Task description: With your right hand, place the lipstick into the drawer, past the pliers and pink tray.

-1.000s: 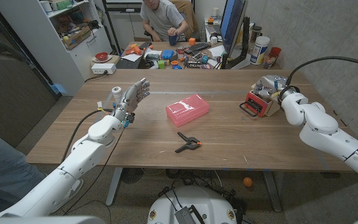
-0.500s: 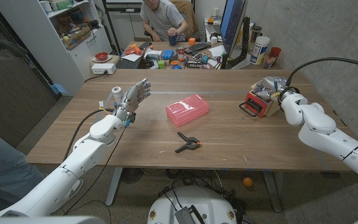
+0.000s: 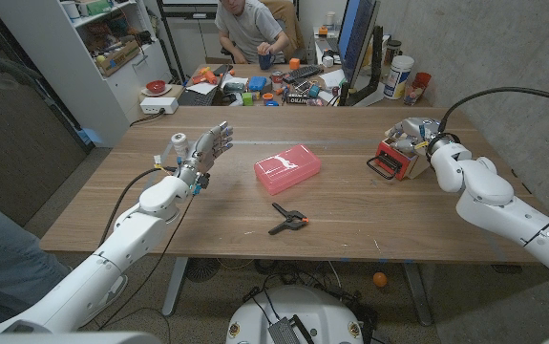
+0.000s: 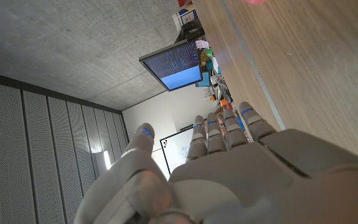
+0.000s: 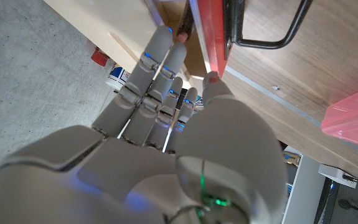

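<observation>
The right hand (image 3: 417, 134) is hovering over the red drawer (image 3: 395, 158) at the right of the head frame, hardly shifted from a second ago; the small drift across the three head pictures amounts to the hand settling over the drawer's opening. In the right wrist view its fingers (image 5: 157, 68) are lying close together and reaching along the drawer's red wall (image 5: 211, 34), thumb tip beside that wall. A thin dark rod is showing between the fingers, which may be the lipstick, but whether the hand is holding it or has let it go cannot be told, and the lipstick's exact place is hidden.

The pink tray (image 3: 286, 169) is sitting at the middle of the bench (image 3: 350, 220), and the pliers (image 3: 287, 219) are lying just below it in the frame, both well apart from the drawer, so the carry past them looks done. The task seems to be at the release step.

The left hand (image 3: 207, 150) is standing upright at centre left, fingers apart and holding nothing, unchanged.
</observation>
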Action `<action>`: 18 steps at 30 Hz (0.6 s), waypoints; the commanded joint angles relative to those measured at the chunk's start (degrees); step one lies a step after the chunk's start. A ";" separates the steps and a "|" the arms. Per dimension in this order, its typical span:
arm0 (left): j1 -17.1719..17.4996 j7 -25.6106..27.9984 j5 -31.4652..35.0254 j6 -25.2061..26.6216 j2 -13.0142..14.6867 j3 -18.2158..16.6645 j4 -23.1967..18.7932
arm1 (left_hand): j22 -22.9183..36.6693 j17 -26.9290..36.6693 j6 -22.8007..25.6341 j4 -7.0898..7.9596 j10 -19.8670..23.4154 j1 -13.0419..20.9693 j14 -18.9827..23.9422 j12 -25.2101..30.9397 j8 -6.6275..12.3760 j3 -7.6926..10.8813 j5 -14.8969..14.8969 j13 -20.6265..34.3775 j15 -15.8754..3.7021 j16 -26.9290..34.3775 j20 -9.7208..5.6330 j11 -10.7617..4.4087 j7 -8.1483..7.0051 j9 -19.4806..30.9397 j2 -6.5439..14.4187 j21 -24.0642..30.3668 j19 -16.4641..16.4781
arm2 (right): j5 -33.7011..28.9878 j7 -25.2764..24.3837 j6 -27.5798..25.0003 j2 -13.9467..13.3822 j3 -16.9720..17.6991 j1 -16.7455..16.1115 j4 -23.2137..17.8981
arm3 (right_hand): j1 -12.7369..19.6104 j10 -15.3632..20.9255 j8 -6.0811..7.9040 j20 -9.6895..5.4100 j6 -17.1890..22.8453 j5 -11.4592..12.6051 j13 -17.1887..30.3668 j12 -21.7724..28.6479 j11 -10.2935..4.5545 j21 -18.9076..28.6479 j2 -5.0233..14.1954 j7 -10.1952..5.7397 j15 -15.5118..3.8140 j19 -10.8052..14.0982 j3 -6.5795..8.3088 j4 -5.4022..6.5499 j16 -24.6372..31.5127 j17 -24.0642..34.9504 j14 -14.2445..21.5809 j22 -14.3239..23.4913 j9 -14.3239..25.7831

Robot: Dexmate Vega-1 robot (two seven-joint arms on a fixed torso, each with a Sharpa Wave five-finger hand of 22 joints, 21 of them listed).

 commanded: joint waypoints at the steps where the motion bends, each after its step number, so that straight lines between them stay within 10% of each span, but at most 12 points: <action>1: -0.56 -0.54 0.14 0.37 -0.13 0.18 0.35 | 0.25 0.09 0.67 -0.24 0.09 -0.56 -0.14 0.17 0.27 0.03 0.23 0.14 0.08 0.14 0.46 -0.12 -0.02 0.21 0.19 -0.25 -0.08 | -1.27 -9.93 -1.20 1.65 3.04 -4.66 -2.49 | 1.39 4.20 1.49 -1.15 3.90 0.34 0.57 1.84 -1.00 0.87 2.16 -0.44 -1.52 1.00 1.50 -1.00 1.01 1.39 1.86 0.17 0.14; 10: -0.53 -2.12 -0.75 -0.92 -0.79 0.13 1.79 | 0.25 0.09 0.73 -0.30 0.17 -0.60 -0.11 0.22 0.25 0.06 0.24 0.13 0.10 0.16 0.48 -0.22 0.08 0.21 0.27 -0.30 -0.07 | 1.74 -14.06 -2.02 3.31 7.36 -8.81 -8.56 | -3.35 0.45 -0.54 2.11 -0.22 -0.34 1.26 0.52 0.34 0.18 0.88 0.57 2.69 -2.00 0.38 0.60 -3.17 0.41 -4.29 -0.15 0.19; 18: 1.38 -2.88 -1.98 -10.20 -4.73 -1.36 5.71 | 0.26 0.05 3.44 -0.59 4.16 -0.77 1.18 1.73 1.07 0.14 0.22 0.11 -0.35 0.58 0.51 -0.74 1.35 0.21 0.45 -0.32 0.33 | 14.48 -25.68 9.65 10.58 12.84 -13.15 -8.76 | -5.85 0.34 -1.26 0.81 -1.36 -0.38 1.56 0.67 2.65 0.73 1.22 2.25 2.21 -0.25 0.10 1.72 -3.04 0.31 -2.74 -0.32 0.22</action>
